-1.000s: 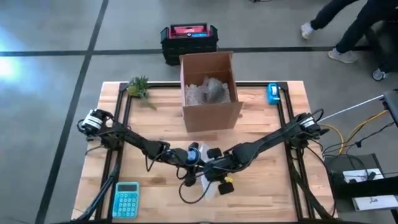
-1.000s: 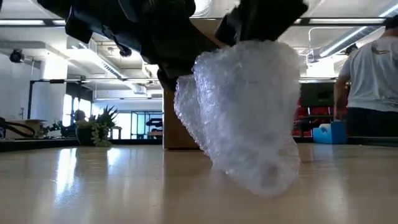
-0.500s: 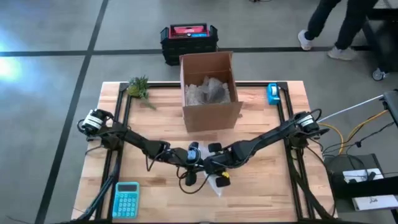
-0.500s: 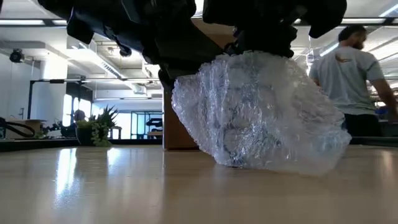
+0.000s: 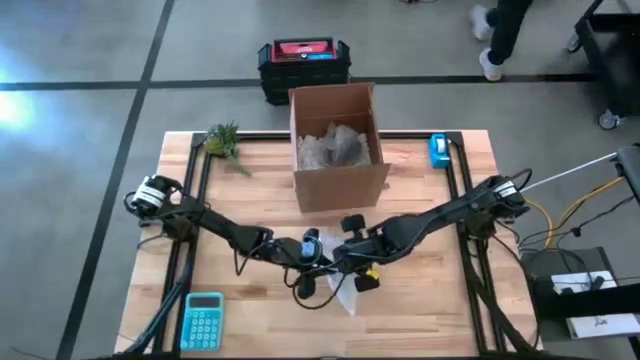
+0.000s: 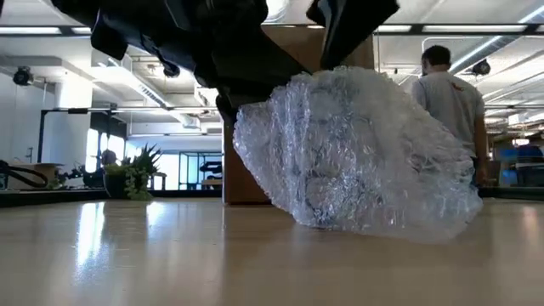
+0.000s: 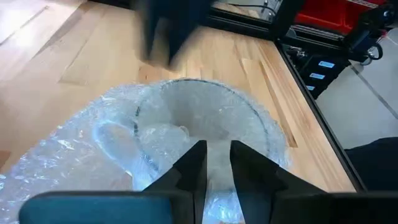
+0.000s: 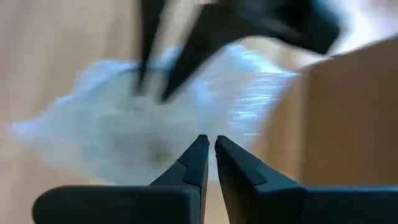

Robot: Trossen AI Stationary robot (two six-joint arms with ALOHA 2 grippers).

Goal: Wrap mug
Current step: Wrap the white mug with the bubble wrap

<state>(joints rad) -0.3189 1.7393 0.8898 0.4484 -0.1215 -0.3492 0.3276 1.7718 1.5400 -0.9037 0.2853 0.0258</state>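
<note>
A: Where is the mug (image 7: pixel 199 127) right now?

B: Near the front middle of the wooden surface (image 5: pixel 420 190), lying inside a loose bundle of bubble wrap (image 6: pixel 357 153). The left wrist view shows a clear, round rim through the plastic. The bundle rests on the surface, its wider end low on one side in the low view.

A: And the left pincer (image 7: pixel 216 163)?

B: Right at the bundle. Its two dark fingers (image 7: pixel 189 165) are drawn close together with a thin fold of bubble wrap pinched between them, just at the rim of the mug. From above, the left pincer (image 5: pixel 312 283) sits on the left edge of the bundle.

A: The right one?

B: The right pincer (image 8: pixel 208 155) has its fingers pressed nearly together with nothing visibly between them. The bundle lies just ahead of its tips, blurred, and the side of the cardboard box (image 8: pixel 348 118) shows beside it. From above, the right pincer (image 5: pixel 350 268) is just over the top of the bundle, close beside the left one.

A: What else is around?

B: The open cardboard box sits at the back middle of the surface with more wrap inside. A small plant (image 5: pixel 224 139) is at the back left corner, a teal calculator (image 5: pixel 203 320) at the front left, and a blue tape dispenser (image 5: pixel 439 149) at the back right. A person (image 6: pixel 446 106) stands in the room beyond.
</note>
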